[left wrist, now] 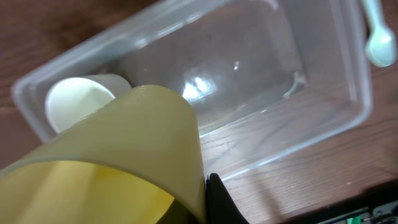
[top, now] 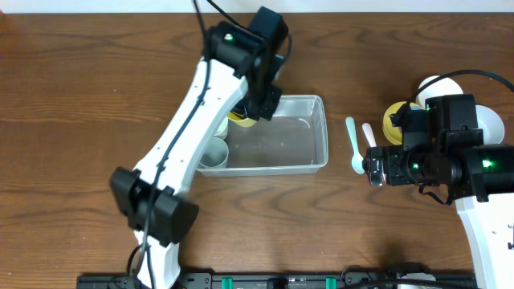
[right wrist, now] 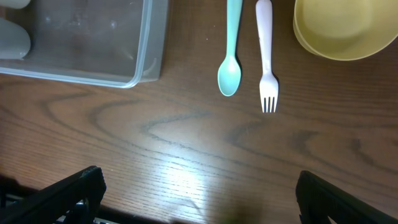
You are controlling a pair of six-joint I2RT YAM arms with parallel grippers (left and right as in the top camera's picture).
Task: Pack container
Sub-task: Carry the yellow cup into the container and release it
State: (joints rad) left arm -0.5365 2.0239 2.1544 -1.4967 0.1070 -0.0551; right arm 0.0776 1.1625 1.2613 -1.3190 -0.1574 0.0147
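Tabletop of dark brown wood (top: 96, 64) carries everything. A white and black left arm (top: 185, 136) reaches across it to a clear rectangular plastic container (top: 309, 136) with rounded corners and a rim. The left gripper (top: 255, 106) hangs over one corner of that tub. Its fingers are pinched tight on the wall of a pale yellow plastic cup (left wrist: 124, 155), which fills the near side of the left wrist view. Two dark fingertips show there.

Judged from this, the step in hand is placing the yellow cup. The next move likely calls for lowering it past the rim, then spreading the fingers to let go.

The container lies directly beneath the left fingers, flat on the wood, mouth facing up. Its long axis runs from under those fingers away toward the right gripper (right wrist: 199, 199). That gripper's fingers stand spread wide with nothing between them, near the container's far end.

Ahead of the right fingers and to one side sits a pale yellow round plastic bowl (right wrist: 342, 28). Inside the container, at the end beneath the left fingers, rest two white plastic cups (left wrist: 81, 102). The rest of the floor is bare, so the yellow cup could go beside them. Straight ahead of the right fingers lie a mint green plastic spoon (right wrist: 230, 68) and a pale pink plastic fork (right wrist: 266, 62), side by side but apart, handles pointing away from the fingers. The right gripper looks placed to fetch either.
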